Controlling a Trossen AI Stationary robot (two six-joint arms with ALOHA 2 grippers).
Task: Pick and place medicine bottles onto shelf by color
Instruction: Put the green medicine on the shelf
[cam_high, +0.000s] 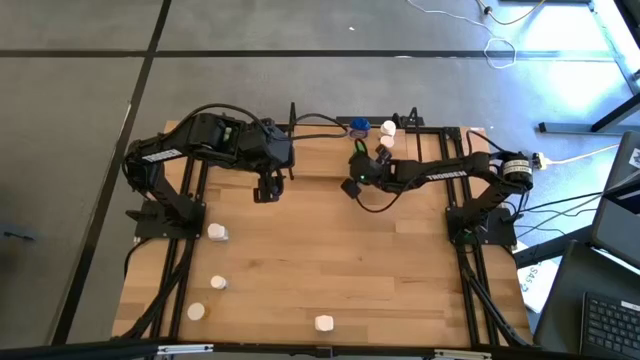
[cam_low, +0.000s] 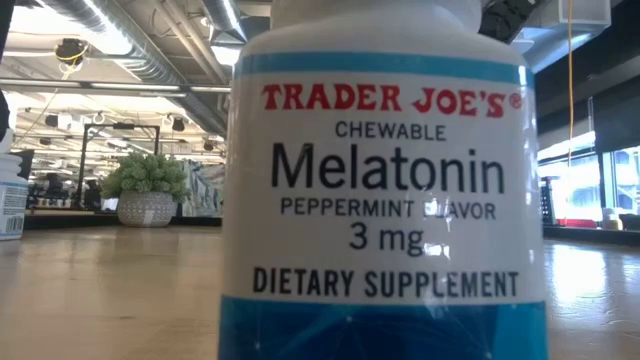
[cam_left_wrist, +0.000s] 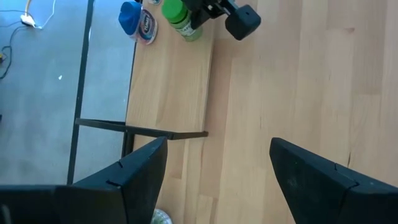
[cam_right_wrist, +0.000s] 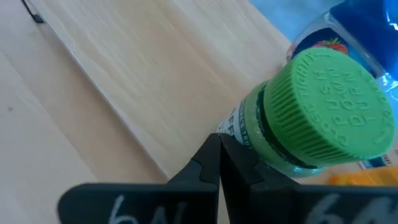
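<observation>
The shelf is a low light-wood board with a black frame, at the table's far edge. On it stand a green-capped bottle and, beside it, a blue-capped bottle; both also show in the left wrist view, green and blue. A white bottle stands farther right. My right gripper is shut, its tips right at the green bottle. My left gripper is open and empty over the table, near the shelf's left end. My right gripper's shut fingers come slanting down from the table's right side and stand against the green bottle's side just below its cap. The finger hides the spot, so I cannot tell whether they touch. The bottle stands upright on the shelf board.
White bottles stand on the table's near left. One more stands at the near edge, filling the low view. A potted green plant ball shows beyond the table's far edge.
</observation>
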